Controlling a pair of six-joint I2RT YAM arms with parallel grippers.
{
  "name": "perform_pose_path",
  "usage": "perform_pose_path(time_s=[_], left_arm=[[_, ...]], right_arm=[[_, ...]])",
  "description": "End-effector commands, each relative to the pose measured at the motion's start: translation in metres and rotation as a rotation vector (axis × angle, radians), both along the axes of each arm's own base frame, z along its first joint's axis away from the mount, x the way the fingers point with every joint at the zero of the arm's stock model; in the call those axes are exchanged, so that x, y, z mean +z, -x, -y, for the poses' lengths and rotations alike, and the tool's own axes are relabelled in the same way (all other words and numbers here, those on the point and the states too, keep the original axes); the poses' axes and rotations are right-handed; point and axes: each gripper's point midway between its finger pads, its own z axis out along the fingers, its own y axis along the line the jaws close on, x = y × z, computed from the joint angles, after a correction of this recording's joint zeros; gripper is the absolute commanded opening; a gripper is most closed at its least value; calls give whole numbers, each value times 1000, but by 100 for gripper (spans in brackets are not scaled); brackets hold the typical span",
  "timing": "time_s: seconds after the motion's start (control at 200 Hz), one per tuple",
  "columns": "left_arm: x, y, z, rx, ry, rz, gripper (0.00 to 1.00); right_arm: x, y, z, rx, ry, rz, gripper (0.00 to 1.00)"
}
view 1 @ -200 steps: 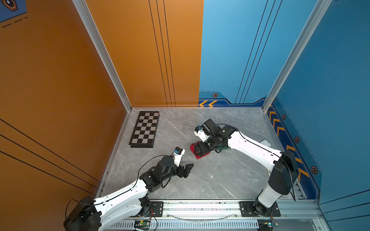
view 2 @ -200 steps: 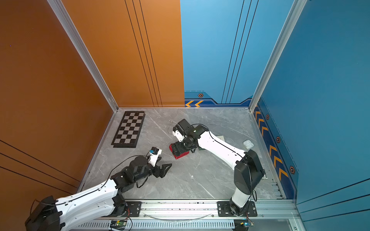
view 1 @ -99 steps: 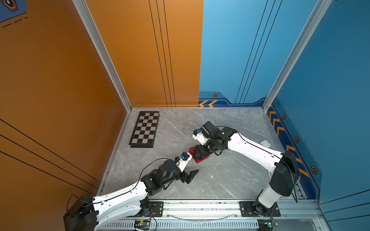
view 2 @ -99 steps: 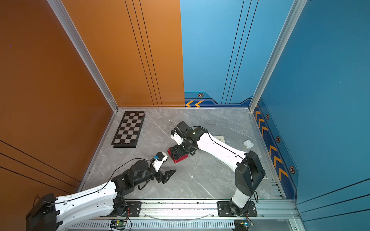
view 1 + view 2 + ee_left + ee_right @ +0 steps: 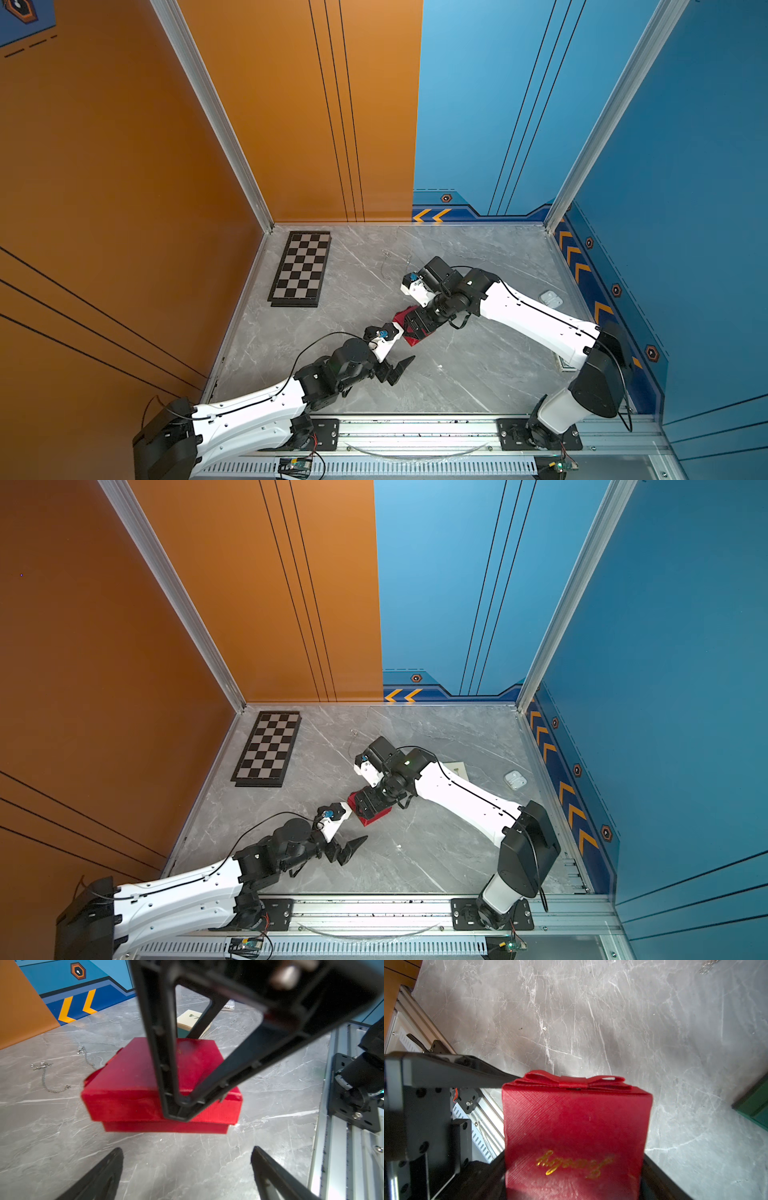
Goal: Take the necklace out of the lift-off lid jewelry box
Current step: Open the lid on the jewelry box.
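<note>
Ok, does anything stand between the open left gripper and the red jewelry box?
Only the right gripper: one of its fingers hangs down the near side of the lid, which it clamps. Nothing lies on the table between the left gripper and the jewelry box.

Bare grey marble tabletop (image 5: 62,1147) separates the wide-spread left gripper (image 5: 187,1148) from the red textured cardboard box (image 5: 124,1093). The right gripper (image 5: 411,329) clamps that box, its black finger (image 5: 164,1064) crossing the near face.

The left arm (image 5: 249,415) and right arm (image 5: 536,320) match — white shells dotted with screws, black joints and bases, thin black cables.
</note>
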Motion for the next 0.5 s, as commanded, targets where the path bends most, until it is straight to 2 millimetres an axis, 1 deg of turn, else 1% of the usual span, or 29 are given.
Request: perform_pose_path(time_s=[0.0, 0.24, 0.496], left_arm=[[2, -3, -6, 32, -6, 40, 98], [3, 1, -2, 2, 1, 35, 99], [4, 3, 3, -25, 6, 25, 100]], right_arm=[[5, 13, 6, 25, 2, -3, 85], [2, 18, 3, 40, 10, -7, 85], [0, 19, -1, 46, 8, -9, 85]])
